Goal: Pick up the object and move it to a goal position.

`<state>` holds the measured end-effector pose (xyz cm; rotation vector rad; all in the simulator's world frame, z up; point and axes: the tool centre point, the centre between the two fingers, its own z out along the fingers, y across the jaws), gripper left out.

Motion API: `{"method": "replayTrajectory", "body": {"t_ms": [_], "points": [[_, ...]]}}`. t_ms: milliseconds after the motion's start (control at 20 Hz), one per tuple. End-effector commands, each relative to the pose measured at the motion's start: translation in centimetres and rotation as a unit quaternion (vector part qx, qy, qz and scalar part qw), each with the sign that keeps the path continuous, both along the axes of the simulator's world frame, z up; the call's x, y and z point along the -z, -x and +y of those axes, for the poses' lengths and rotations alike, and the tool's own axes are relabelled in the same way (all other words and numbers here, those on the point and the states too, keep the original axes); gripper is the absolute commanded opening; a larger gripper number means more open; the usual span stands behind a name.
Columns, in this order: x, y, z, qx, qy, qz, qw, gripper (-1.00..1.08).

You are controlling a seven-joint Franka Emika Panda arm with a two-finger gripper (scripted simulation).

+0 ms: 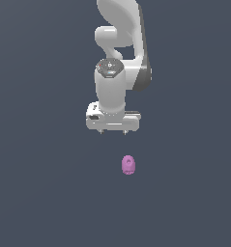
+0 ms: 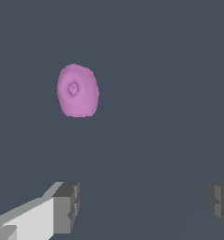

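The arm (image 1: 119,29) runs off the exterior view's upper edge. In the wrist view, both fingers (image 2: 66,206) are cut by the frame.

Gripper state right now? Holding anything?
Gripper: open, fingers wide apart and holding nothing; the pink object lies apart from it on the floor.

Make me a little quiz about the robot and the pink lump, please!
1. True or false: the gripper is holding the pink lump.
2. In the wrist view, the fingers are: A) wide apart, B) squeezed shut, C) hidden.
3. Fill in: in the exterior view, the lump sits a bit to the exterior view's ____ of the gripper.

Key:
1. False: the lump lies apart from the gripper, with nothing touching it.
2. A: there is a big gap between them.
3. Right.
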<state>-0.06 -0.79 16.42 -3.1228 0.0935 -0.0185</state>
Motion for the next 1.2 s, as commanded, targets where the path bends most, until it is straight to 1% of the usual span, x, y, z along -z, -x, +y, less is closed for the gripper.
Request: {"method": "replayTrajectory", "body": {"t_ms": [0, 450, 800, 1150], "points": [[0.0, 0.0, 0.0, 0.000, 0.000, 0.000, 1.0000, 1.00], [-0.1, -0.4, 0.6, -0.028, 0.014, 0.000, 0.9995, 1.00], [-0.1, -0.5, 0.6, -0.027, 0.013, 0.000, 0.9995, 1.00], [0.6, -1.9, 1.4, -0.027, 0.013, 0.000, 0.9996, 1.00]]}}
